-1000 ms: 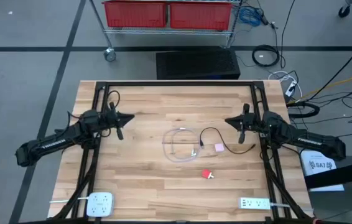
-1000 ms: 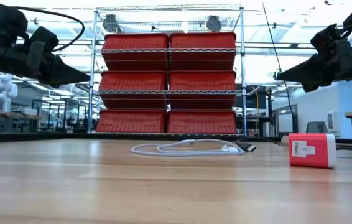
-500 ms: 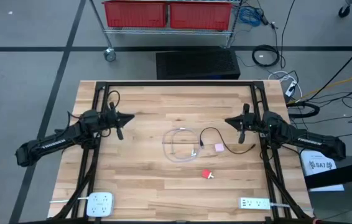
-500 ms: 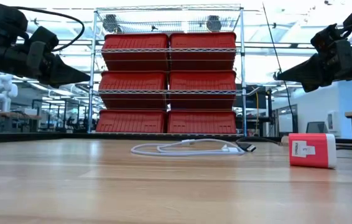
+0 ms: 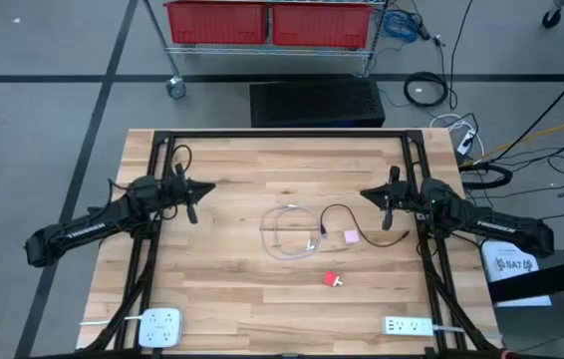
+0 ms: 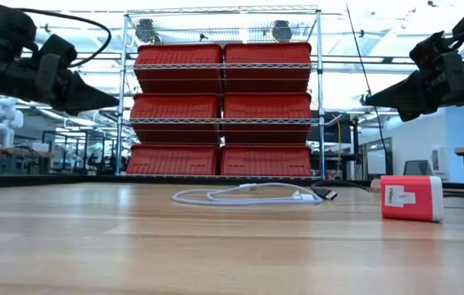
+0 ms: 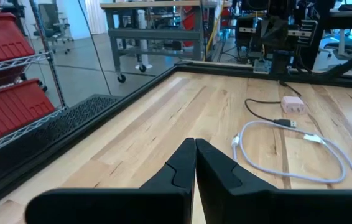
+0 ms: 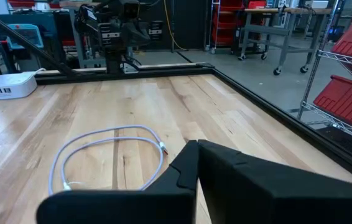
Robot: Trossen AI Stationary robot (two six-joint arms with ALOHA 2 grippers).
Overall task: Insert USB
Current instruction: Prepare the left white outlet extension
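Note:
A white USB cable (image 5: 284, 235) lies in a loose loop at the table's middle, also seen in the low view (image 6: 244, 195) and both wrist views (image 7: 291, 158) (image 8: 98, 155). A thin black cable (image 5: 334, 212) runs beside it to a small pink block (image 5: 352, 236). A red charger block (image 5: 332, 279) rests on the wood nearer the front edge (image 6: 411, 197). My left gripper (image 5: 207, 186) hovers shut at the left side, above the table (image 7: 194, 146). My right gripper (image 5: 364, 193) hovers shut at the right side (image 8: 198, 146). Both point toward the middle, with nothing between their fingers.
A white power block (image 5: 160, 326) sits at the near left corner, a white power strip (image 5: 409, 325) at the near right. A black frame (image 5: 282, 135) borders the table. Beyond the far edge stands a wire rack of red bins (image 6: 222, 111).

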